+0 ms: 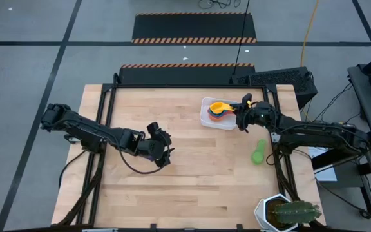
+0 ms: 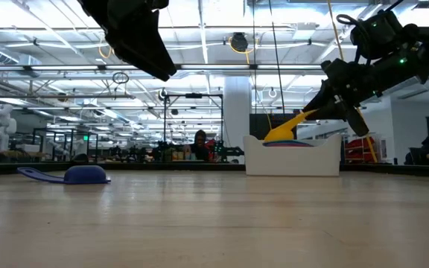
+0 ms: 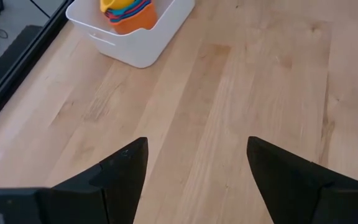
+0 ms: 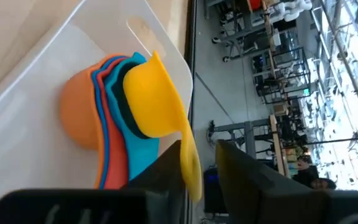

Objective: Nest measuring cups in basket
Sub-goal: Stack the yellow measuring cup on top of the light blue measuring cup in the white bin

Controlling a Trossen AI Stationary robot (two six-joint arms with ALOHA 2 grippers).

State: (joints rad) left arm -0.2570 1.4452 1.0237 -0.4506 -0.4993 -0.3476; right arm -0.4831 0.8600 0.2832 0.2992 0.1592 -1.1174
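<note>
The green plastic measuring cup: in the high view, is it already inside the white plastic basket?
No, the green plastic measuring cup lies on the bare wooden table, apart from the white plastic basket, beside the right arm.

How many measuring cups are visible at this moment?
7: five nested in the basket, yellow cup on top; green cup on the table, right side; blue cup loose in the low view. Nested count uncertain.
</note>
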